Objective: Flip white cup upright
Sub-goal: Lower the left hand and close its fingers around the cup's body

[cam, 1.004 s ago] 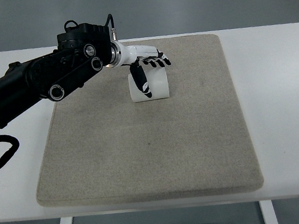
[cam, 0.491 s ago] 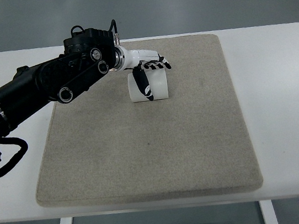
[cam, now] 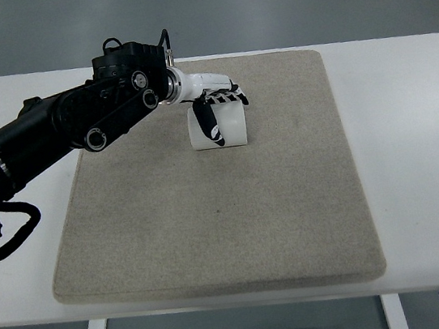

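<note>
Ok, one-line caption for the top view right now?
Left robot hand clasping the white cup on the grey mat.

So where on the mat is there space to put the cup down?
Most of the grey mat is bare: the whole near half below the white cup, and the wide strip to its right, up to the mat's right edge. It is crowded only from the far left corner to the middle of the far edge, where the left hand wraps the cup and its arm crosses over.
</note>
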`<state>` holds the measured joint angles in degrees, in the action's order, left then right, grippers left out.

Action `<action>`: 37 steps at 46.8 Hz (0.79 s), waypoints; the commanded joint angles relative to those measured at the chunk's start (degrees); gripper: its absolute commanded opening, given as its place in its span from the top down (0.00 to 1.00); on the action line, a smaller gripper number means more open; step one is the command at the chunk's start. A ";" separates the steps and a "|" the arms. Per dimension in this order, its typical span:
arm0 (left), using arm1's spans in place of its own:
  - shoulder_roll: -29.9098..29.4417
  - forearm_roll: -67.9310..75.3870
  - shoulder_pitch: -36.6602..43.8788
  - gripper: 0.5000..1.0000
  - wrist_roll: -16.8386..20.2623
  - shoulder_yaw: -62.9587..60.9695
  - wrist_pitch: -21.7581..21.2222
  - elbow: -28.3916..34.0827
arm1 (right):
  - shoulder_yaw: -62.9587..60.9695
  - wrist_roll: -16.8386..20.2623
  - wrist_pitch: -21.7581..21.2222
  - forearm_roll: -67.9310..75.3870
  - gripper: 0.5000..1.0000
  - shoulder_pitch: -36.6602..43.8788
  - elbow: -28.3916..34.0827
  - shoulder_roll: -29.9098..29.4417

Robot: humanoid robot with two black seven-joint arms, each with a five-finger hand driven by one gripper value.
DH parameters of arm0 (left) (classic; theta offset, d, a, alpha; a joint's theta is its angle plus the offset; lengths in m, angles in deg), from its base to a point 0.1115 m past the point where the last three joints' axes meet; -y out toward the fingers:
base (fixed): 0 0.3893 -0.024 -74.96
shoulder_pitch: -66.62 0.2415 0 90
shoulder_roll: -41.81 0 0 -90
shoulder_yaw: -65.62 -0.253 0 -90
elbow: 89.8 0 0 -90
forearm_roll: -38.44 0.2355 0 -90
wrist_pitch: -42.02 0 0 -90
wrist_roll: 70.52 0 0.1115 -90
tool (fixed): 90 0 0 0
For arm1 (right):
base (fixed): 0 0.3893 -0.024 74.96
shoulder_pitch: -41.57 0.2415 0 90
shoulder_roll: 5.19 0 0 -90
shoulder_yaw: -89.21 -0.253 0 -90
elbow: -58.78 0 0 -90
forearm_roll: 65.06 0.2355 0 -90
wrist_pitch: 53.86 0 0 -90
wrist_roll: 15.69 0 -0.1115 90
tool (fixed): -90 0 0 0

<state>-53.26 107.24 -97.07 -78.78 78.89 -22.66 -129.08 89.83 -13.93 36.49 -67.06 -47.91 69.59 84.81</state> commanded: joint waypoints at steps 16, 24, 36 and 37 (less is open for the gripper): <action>-0.37 -1.47 -0.32 1.00 0.97 1.14 0.78 -0.18 | 0.00 0.00 0.00 -0.01 0.10 0.00 0.00 0.00; -1.51 -6.91 -0.49 1.00 1.32 2.19 1.31 0.61 | 0.00 0.00 0.00 -0.01 0.10 0.00 0.00 0.00; -4.41 -20.71 -0.76 1.00 6.06 3.34 4.47 4.83 | 0.00 0.00 0.00 -0.01 0.10 0.00 0.00 0.00; -4.76 -21.85 -0.76 1.00 6.67 3.25 4.99 5.27 | 0.00 0.00 0.00 -0.01 0.10 0.09 0.00 0.00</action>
<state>-57.12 88.87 -97.84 -73.79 82.17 -19.08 -124.91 89.82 -13.94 36.49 -67.06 -47.91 69.59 84.81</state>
